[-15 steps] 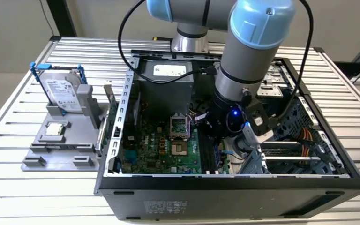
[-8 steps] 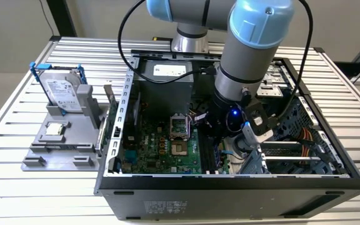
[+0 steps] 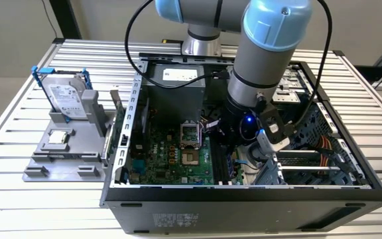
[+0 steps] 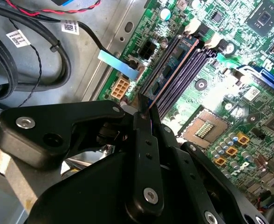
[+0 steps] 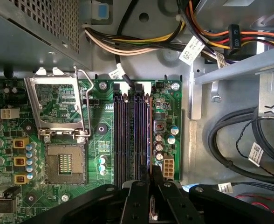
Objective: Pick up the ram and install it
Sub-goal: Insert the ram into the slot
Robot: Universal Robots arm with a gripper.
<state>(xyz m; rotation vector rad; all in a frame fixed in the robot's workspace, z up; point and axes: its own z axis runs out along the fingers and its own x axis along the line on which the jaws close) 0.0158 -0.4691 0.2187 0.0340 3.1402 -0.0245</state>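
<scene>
Long, thin, dark bluish-green ram stick with black chips (image 4: 170, 63) lying along the outermost of the dark memory slots (image 5: 127, 130), the one farthest from the processor socket. Seen nearly edge-on in the first wrist view (image 5: 141, 126). Cannot tell whether fully seated. Near end pinched between the black fingertips of the gripper (image 4: 144, 108), drawn close together on the thin board; same clenched grasp in the first wrist view (image 5: 152, 173).

Beside the slots, on the green motherboard (image 3: 171, 159): square, empty processor socket with gold contacts (image 5: 65, 163), its silver retention frame (image 5: 58, 105) flipped open next to it. Small white plastic connector (image 5: 167, 164) just beside the fingertips, on the far side from the socket. Bundle of yellow, orange and black cables (image 5: 141, 42) crossing the grey metal floor beyond the slot ends.

In the exterior view, grey and light-blue robot arm (image 3: 264, 59) reaching down into the open black computer case (image 3: 244, 191), wrist at about three o'clock from the motherboard. Outside the case at nine o'clock, toward the exterior view's left, grey plastic holder tray (image 3: 38, 172) on the slatted metal table (image 3: 18, 199). Upright at the tray's twelve o'clock end, silver boxy hard drive in a blue frame (image 3: 65, 94). Flat near the tray's middle, small square silver processor chip (image 3: 59, 137), well apart from the gripper
</scene>
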